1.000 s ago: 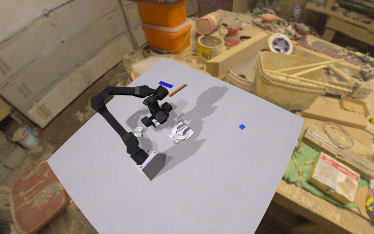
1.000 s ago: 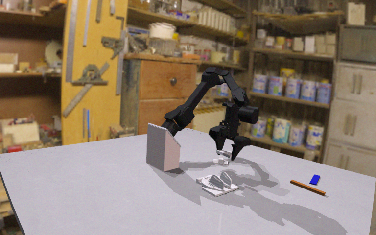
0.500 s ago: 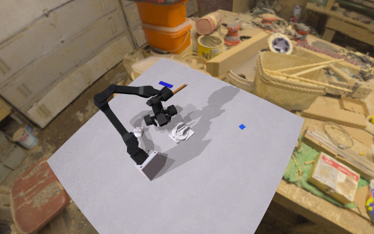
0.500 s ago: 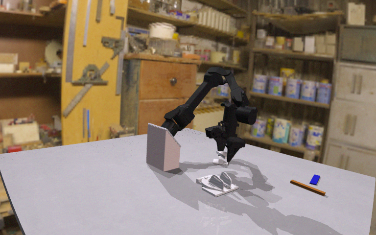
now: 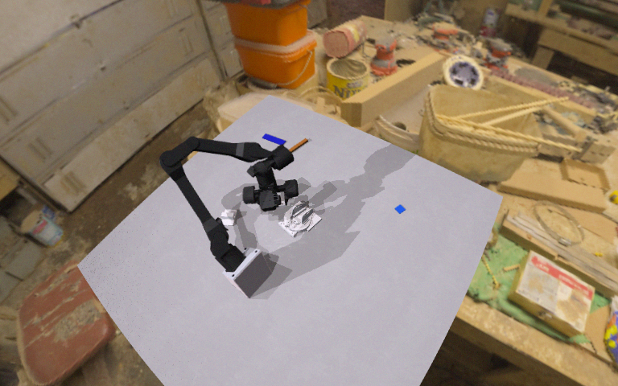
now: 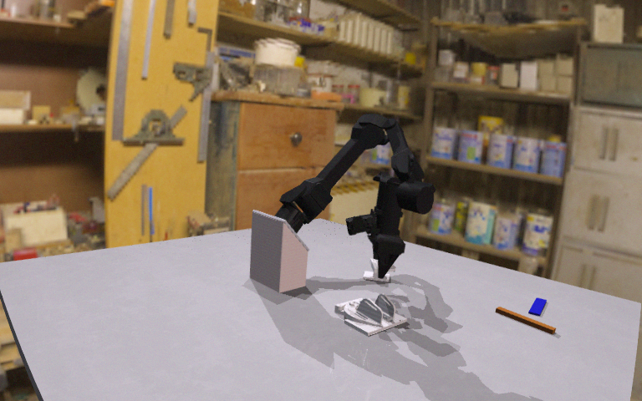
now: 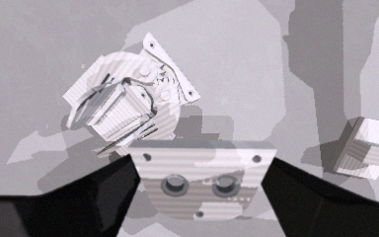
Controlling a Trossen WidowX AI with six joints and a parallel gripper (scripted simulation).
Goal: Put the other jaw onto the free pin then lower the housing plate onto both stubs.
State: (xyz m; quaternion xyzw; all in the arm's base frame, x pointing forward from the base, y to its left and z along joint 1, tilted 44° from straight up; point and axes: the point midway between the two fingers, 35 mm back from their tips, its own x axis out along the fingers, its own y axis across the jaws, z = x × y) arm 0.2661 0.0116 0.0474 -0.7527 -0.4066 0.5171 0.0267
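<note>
The gripper [image 5: 269,205] [image 6: 382,275] [image 7: 199,155] was clamped on the sides of the white housing plate [image 7: 199,170], holding it above the table [image 5: 319,327] [image 6: 165,321]. The white gear assembly [image 5: 299,219] [image 6: 371,314] [image 7: 129,101] lay on the table near the gripper, apart from the held plate, which did not yet cover it.
</note>
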